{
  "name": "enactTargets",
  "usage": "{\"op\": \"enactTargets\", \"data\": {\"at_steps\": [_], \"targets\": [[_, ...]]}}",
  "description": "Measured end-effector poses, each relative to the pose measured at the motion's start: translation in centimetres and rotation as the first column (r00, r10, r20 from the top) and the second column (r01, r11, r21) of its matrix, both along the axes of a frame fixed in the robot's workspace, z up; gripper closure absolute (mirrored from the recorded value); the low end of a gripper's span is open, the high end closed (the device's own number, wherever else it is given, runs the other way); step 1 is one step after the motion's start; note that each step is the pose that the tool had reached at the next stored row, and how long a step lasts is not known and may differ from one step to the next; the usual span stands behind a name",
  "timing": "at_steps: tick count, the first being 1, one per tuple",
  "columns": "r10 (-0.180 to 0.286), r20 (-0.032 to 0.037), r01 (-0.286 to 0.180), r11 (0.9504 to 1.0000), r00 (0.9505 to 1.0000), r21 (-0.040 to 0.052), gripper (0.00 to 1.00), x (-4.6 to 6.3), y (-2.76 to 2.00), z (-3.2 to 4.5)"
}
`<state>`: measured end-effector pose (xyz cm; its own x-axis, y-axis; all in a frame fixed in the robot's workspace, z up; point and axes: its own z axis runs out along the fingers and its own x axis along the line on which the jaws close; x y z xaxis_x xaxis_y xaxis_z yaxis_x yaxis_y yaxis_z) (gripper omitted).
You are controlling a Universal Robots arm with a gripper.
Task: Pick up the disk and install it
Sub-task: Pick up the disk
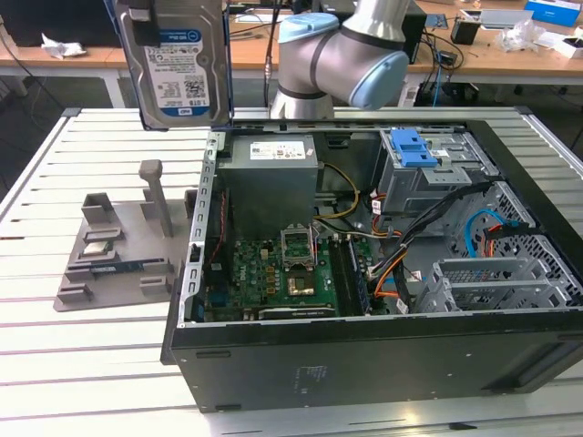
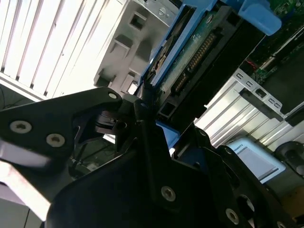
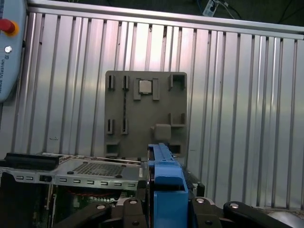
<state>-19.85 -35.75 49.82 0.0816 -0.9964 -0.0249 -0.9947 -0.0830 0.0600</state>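
Exterior view: the disk [image 1: 180, 68] hangs, long axis vertical.

Silver disk [image 1: 182, 68], blue-and-white label, blue plastic frame round its edges, upright, label side facing the exterior view, lifted in the air above the far corner of the open computer case [image 1: 364, 360], exterior view's left

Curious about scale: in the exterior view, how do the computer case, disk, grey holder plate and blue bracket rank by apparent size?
Computer case
Grey holder plate and disk: alike, disk perhaps nearer camera
Blue bracket
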Motion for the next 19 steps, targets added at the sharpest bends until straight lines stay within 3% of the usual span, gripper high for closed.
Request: {"op": "enactTargets", "data": {"at_steps": [15, 19], "targets": [[0.0, -0.0033, 0.0, 1.0, 1.0, 0.0, 0.63, 4.4, -2.58, -0.14], [0.0, -0.0049, 0.0, 1.0, 1.0, 0.0, 0.63, 6.2, -3.73, -0.19]]}}
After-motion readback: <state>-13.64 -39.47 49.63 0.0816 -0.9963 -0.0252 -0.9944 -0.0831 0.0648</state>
